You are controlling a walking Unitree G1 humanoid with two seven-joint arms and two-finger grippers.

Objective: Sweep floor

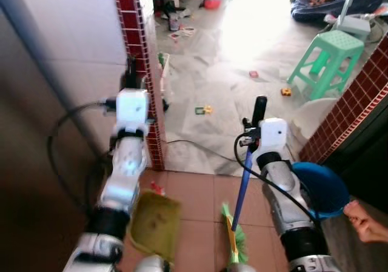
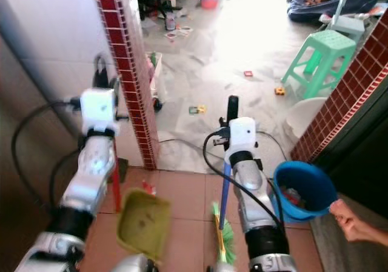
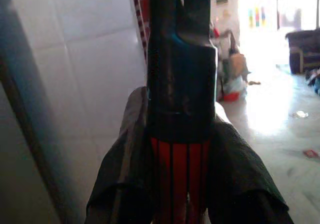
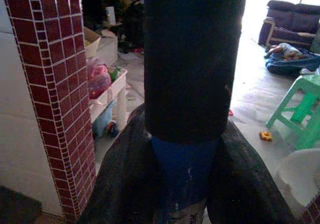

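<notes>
The right end effector [image 2: 231, 111] is clamped on the blue handle of the broom [image 2: 223, 194], whose green bristles rest on the terracotta floor [image 2: 188, 199] beside the robot's right arm. The right wrist view shows the fingers [image 4: 125, 184] pressed against the blue shaft from both sides. The left end effector [image 2: 99, 72] is clamped on the red handle of the dustpan [image 2: 142, 222], whose olive-green pan hangs low near the floor; the left wrist view shows the ribbed red grip [image 3: 180, 176] between the black fingers. At the lower right a person's hand [image 2: 351, 220] holds a blue basin [image 2: 303, 190]. Beyond the red-tiled pillar [image 2: 124, 66], a pale floor carries scattered small toys and a green stool [image 2: 318, 57].
</notes>
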